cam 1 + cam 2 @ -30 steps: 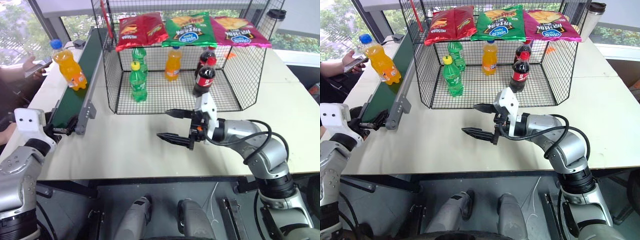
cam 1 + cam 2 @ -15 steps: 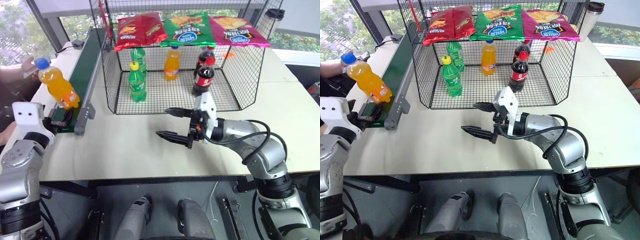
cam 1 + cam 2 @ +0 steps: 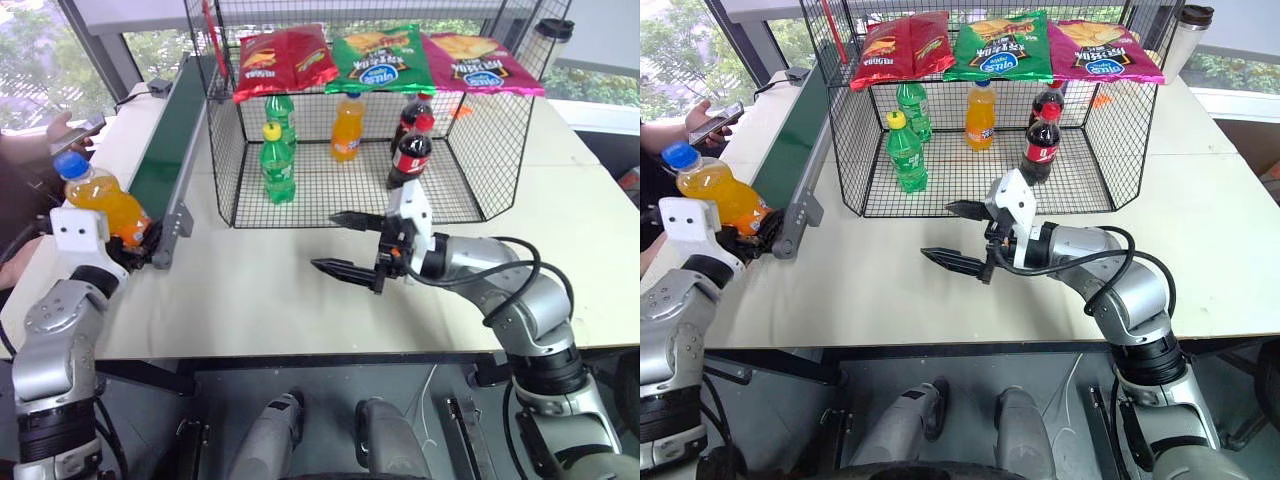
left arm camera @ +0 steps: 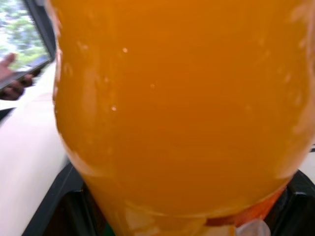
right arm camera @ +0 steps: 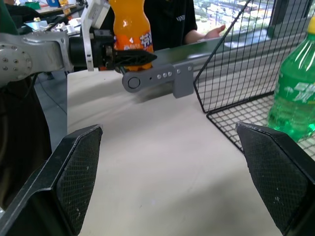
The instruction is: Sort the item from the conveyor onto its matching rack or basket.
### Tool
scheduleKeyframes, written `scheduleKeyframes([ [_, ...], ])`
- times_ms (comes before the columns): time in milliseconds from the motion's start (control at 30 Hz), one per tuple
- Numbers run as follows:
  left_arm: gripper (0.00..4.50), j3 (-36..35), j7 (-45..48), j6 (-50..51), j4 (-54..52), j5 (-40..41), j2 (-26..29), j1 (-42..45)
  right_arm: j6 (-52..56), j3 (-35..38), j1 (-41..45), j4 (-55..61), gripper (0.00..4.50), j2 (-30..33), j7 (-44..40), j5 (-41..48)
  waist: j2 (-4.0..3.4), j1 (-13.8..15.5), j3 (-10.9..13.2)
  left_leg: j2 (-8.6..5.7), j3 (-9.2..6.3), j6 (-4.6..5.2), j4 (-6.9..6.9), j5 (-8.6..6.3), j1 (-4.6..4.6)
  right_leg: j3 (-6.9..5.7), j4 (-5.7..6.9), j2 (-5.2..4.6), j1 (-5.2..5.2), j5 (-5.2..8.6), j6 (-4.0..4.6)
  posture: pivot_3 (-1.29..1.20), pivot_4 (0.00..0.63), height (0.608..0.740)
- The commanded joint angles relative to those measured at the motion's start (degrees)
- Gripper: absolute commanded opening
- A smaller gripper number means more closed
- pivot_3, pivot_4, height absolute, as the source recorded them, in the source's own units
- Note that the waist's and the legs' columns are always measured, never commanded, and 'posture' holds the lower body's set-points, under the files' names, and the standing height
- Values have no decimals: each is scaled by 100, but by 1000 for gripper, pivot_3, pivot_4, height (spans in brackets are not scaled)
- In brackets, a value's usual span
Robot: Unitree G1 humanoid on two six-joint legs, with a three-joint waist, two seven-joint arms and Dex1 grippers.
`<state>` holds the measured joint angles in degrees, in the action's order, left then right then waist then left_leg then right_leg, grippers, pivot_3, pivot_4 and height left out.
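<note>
Over the bare table (image 3: pixel 250 290) the right gripper (image 3: pixel 345 243) hangs with fingers spread wide, holding nothing. Its wrist camera catches what the head views half hide: the left gripper (image 5: pixel 129 57) clamped on the orange soda bottle (image 5: pixel 130 30) low on its label, at the near end of the conveyor (image 3: pixel 172 130). Farther off, the wire cage (image 3: pixel 480 150) holds a second orange bottle (image 3: pixel 346 127), green bottles (image 3: pixel 276 165) and cola bottles (image 3: pixel 411 152), with snack bags (image 3: pixel 378 56) on top.

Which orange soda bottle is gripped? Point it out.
The one at the conveyor's near end, clamped low in the left gripper: bottle leaning. The other stands untouched inside the cage.
</note>
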<state>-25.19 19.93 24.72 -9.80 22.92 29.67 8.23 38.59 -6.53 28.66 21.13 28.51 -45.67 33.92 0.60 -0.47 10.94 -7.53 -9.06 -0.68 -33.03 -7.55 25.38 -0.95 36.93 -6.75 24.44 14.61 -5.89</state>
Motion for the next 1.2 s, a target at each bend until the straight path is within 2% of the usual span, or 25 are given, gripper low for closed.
scheduleKeyframes([
  [33, 3012, -213, 83, 170, -428, 453, 63, 230, -17, 72, 85, 193, 4500, 26, 7, 24, 1, 7, 1, 0, 0, 0, 0, 0, 0, 0, 0, 0, 0, 0, 0, 0, 150, 739],
  [167, 3012, -233, 181, 404, -599, 762, 247, 572, -1, 79, 86, 212, 4500, 34, 11, 34, 16, 12, 8, -1, 0, 0, -1, 0, 2, 0, -1, 0, 1, 0, -1, 0, 150, 739],
  [300, 3012, 140, 574, 839, -786, 1171, 420, 987, 44, 102, 190, 195, 4500, 10, 7, 83, 21, -9, 10, 0, 0, 0, 0, 0, 2, 0, 0, 2, 2, -1, 0, 0, 150, 739],
  [433, 3012, 756, 891, 992, -901, 1242, 337, 1140, -72, 47, 253, 189, 4500, -53, -1, 10, 21, -24, 10, -1, 5, 0, 0, 0, 1, 1, -1, 1, 1, -10, 12, 0, 150, 739],
  [633, 3012, 2059, 1475, 1032, -1132, 1205, -18, 1287, -84, 8, 379, 156, 4500, -36, -44, -43, 22, -24, 11, 0, 8, 1, 0, 1, 2, 2, 0, 3, 3, -15, 16, 0, 150, 739],
  [867, 3012, 3136, 2393, 475, -704, 656, -118, 1611, -72, -56, 461, 119, 4500, -27, -41, -215, 22, -26, 11, 1, 13, 1, 0, 1, 1, 5, 0, 3, 3, -13, 19, 0, 150, 739],
  [1200, 3012, 3730, 3177, -356, -74, 25, -335, 1835, -42, -75, 620, 49, 4500, -201, 197, -352, 22, -23, 11, 1, 12, 2, 0, 2, 1, 6, 0, 3, 3, -14, 18, 0, 150, 739],
])
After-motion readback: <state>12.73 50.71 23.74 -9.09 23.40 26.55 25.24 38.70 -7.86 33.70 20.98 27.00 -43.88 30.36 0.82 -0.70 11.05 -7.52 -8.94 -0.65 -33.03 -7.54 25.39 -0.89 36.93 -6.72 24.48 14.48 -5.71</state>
